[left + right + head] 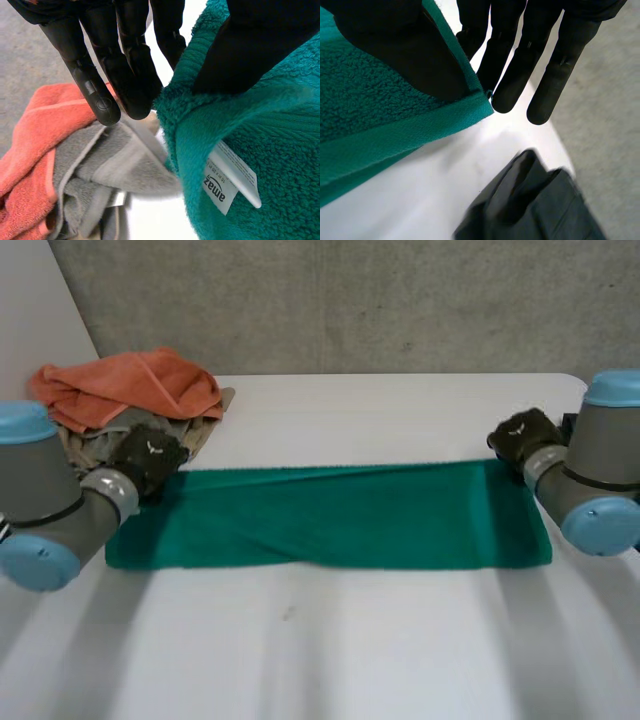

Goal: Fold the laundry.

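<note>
A green towel (330, 515) lies folded into a long band across the middle of the white table (350, 650). My left hand (150, 458) is at its far left corner. In the left wrist view the thumb lies on the green towel (260, 140) and the straight fingers (120, 65) are behind the corner, pinching it. My right hand (522, 438) is at the far right corner. In the right wrist view its thumb presses on the towel (370, 115) against the fingers (520, 60) behind the hem.
An orange towel (130, 385) lies heaped on a grey cloth (95, 445) at the back left, just beyond my left hand. A white label (227, 180) hangs from the green towel's corner. A dark cloth lies on the table's right side.
</note>
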### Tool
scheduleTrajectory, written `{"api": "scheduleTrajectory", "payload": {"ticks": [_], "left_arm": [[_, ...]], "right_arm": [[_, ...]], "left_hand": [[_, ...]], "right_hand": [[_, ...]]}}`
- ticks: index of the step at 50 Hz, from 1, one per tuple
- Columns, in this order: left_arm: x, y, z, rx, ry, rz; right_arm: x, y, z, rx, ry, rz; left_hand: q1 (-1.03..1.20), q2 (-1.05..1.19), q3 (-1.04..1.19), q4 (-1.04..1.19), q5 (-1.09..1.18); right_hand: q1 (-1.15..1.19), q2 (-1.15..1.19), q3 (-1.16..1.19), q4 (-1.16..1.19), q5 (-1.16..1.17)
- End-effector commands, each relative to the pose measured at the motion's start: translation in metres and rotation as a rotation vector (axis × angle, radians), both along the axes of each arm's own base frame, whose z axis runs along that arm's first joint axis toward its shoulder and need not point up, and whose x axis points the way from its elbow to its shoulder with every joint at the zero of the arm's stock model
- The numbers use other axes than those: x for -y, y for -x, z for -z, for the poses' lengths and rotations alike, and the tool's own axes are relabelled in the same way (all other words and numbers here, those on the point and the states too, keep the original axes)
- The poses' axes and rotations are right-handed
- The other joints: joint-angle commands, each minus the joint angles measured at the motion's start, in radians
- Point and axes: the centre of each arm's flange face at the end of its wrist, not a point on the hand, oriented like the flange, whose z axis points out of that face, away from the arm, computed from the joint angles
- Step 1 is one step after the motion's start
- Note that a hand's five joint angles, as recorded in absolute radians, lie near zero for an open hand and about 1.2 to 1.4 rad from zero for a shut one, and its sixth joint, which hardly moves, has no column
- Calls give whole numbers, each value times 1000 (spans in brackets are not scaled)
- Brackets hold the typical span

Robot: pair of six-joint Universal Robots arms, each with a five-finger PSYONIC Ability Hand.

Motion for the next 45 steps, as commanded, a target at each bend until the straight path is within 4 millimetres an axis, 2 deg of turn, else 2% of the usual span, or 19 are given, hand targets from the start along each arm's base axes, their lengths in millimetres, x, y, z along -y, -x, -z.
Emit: {"api": "scheduleTrajectory", "payload": {"ticks": [1, 3, 4, 5, 7, 9, 12, 13, 15, 17, 19, 20, 22, 24, 26, 28, 33, 39, 45], "left_arm": [[33, 17, 11, -17, 39, -14], [36, 20, 11, -25, 47, -6], [37, 21, 12, -26, 49, -3], [39, 24, 13, -32, 55, 7], [39, 30, 9, -41, 70, 22], [37, 39, 0, -57, 93, 35], [37, 41, -14, -84, 117, 27], [35, 38, -32, -110, 142, 13], [33, 34, -47, -137, 157, 2], [25, 28, -62, -172, 160, -9], [21, 20, -66, -189, 149, -27], [19, 16, -68, -197, 144, -35], [10, 3, -72, -213, 126, -58], [1, -1, -70, -217, 105, -61], [-11, -4, -61, -215, 71, -51], [-16, -4, -53, -213, 48, -35], [-24, -8, -31, -212, 7, -2], [-23, -10, -28, -222, 5, -11], [-28, -4, -27, -223, -1, 10]], "right_arm": [[26, -20, 15, 9, 88, -33], [31, -22, 20, 12, 96, -33], [34, -23, 22, 13, 101, -28], [40, -23, 27, 11, 113, -7], [44, -26, 27, 9, 126, 14], [42, -34, 17, 23, 154, 39], [40, -32, -5, 77, 186, 76], [37, -30, -21, 128, 196, 84], [31, -28, -40, 189, 205, 88], [17, -26, -66, 269, 206, 80], [6, -25, -81, 305, 202, 58], [-7, -24, -90, 332, 180, 27], [-20, -22, -94, 341, 140, -5], [-35, -9, -84, 327, 30, -13], [-41, 4, -75, 319, -40, 6], [-54, 19, -55, 306, -172, 41], [-77, 33, -23, 298, -318, 72], [-73, 50, 3, 320, -278, 71], [-67, 51, 17, 321, -270, 65]], "left_hand": [[260, 198, 203, 196, 221], [260, 198, 203, 196, 221], [-77, -138, -133, -141, -115], [-962, -1023, -1018, -1026, -1000], [-727, -789, -784, -792, -766], [-962, -1023, -1018, -1026, -1000], [-962, -1023, -1018, -1026, -1000], [-962, -1023, -1018, -1026, -1000], [-962, -1023, -1018, -1026, -1000], [-962, -1023, -1018, -1026, -1000], [-962, -1023, -1018, -1026, -1000], [-962, -1023, -1018, -1026, -1000], [-962, -1023, -1018, -1026, -1000], [-962, -1023, -1018, -1026, -1000], [-962, -1023, -1018, -1026, -1000], [-962, -1023, -1018, -1026, -1000], [-962, -1023, -1018, -1026, -1000], [-962, -1023, -1018, -1026, -1000], [-962, -1023, -1018, -1026, -1000]], "right_hand": [[275, 224, 208, 199, 186], [275, 224, 208, 199, 186], [9, -43, -58, -68, -80], [-947, -998, -1014, -1023, -1036], [-947, -998, -1014, -1023, -1036], [-947, -998, -1014, -1023, -1036], [-947, -998, -1014, -1023, -1036], [-947, -998, -1014, -1023, -1036], [-947, -998, -1014, -1023, -1036], [-947, -998, -1014, -1023, -1036], [-947, -998, -1014, -1023, -1036], [-947, -998, -1014, -1023, -1036], [-947, -998, -1014, -1023, -1036], [-947, -998, -1014, -1023, -1036], [-947, -998, -1014, -1023, -1036], [-947, -998, -1014, -1023, -1036], [-916, -968, -983, -992, -1005], [-702, -754, -769, -778, -791], [-602, -654, -669, -678, -691]]}}
